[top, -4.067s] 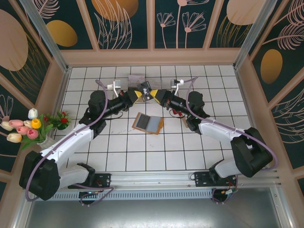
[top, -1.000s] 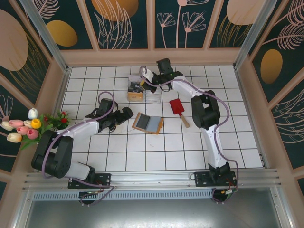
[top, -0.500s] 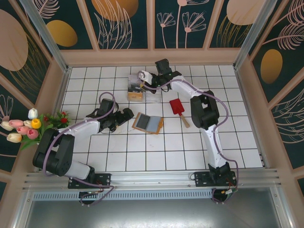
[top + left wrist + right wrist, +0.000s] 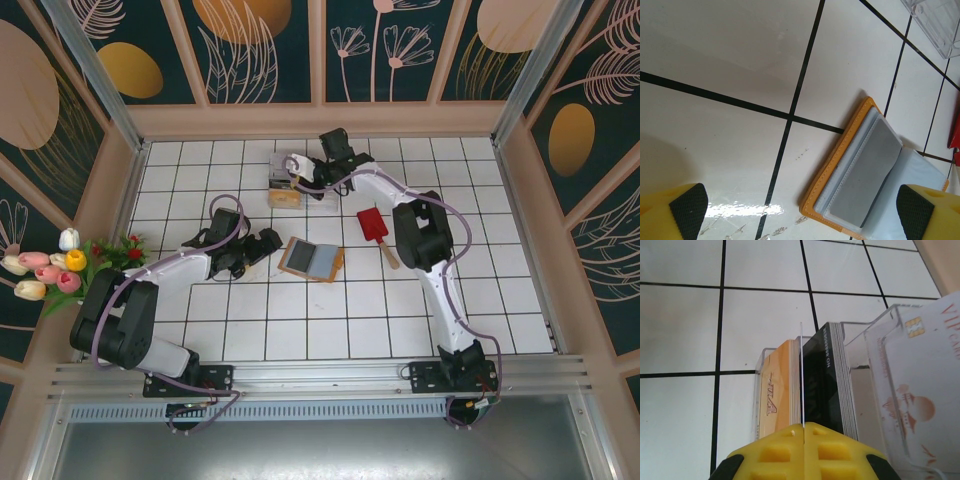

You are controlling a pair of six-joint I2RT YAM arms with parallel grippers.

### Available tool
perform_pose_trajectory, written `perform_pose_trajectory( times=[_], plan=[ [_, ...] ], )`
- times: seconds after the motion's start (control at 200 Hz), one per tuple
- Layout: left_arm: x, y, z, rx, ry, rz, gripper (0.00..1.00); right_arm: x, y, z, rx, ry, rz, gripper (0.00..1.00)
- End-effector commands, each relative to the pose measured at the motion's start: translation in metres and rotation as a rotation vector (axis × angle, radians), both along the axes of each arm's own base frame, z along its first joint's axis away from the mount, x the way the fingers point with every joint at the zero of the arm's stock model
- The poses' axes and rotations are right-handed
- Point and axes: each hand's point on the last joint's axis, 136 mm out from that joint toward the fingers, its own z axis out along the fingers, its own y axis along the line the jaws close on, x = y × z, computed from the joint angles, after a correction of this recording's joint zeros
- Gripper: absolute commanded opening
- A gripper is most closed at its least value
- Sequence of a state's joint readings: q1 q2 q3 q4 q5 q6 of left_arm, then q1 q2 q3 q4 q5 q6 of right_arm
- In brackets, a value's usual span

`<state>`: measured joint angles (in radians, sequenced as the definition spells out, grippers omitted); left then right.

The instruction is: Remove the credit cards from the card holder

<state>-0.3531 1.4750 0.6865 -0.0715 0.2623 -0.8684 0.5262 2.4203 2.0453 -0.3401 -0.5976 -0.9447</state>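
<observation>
The tan-orange leather-like card holder (image 4: 312,260) lay open like a book on the white tiled table (image 4: 330,320), and no credit card showed in its grey-blue inner pocket. My left gripper (image 4: 270,243) hung low just beside its stitched left edge, with the yellow fingers spread wide and the black cross-hatched pads (image 4: 687,205) on nothing; bare glossy tile lay between them.

A red spatula with a wooden handle (image 4: 373,225) rested near the holder's far right corner, apart from it. Behind the holder stood a clear plastic box (image 4: 305,195), and a bunch of artificial tulips (image 4: 55,268) stood well off at the left wall.

My right gripper (image 4: 804,427) hovered over that box with its yellow fingers pressed together on a thin pale credit card (image 4: 801,375), seen edge-on. Below it, upright in the box, stood a stack of orange cards (image 4: 777,385) beside black ones (image 4: 822,380), and a white printed card (image 4: 925,375) in the next compartment.
</observation>
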Motion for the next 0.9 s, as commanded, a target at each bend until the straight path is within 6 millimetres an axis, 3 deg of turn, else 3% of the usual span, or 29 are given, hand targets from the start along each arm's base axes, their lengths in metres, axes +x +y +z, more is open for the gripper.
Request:
perform_pose_trajectory(
  times=[0.0,0.3,0.39,0.535,0.896],
  plan=[
    [-0.001,-0.001,-0.003,-0.012,0.02,-0.001,0.98,0.005,0.002,0.001,-0.006,-0.034,0.011,0.01],
    [-0.002,-0.001,-0.004,-0.015,0.02,-0.004,0.99,-0.004,0.002,-0.002,-0.016,0.003,0.032,0.09],
    [-0.002,-0.001,-0.004,-0.016,0.021,-0.005,0.99,0.002,0.003,0.001,-0.004,-0.004,0.004,0.13],
    [-0.001,-0.002,-0.003,-0.019,0.018,-0.005,0.98,0.007,0.006,0.014,0.028,-0.014,-0.022,0.22],
    [-0.003,-0.001,-0.002,-0.015,0.015,-0.007,0.98,0.015,0.01,0.045,0.091,-0.035,-0.086,0.21]
  ],
)
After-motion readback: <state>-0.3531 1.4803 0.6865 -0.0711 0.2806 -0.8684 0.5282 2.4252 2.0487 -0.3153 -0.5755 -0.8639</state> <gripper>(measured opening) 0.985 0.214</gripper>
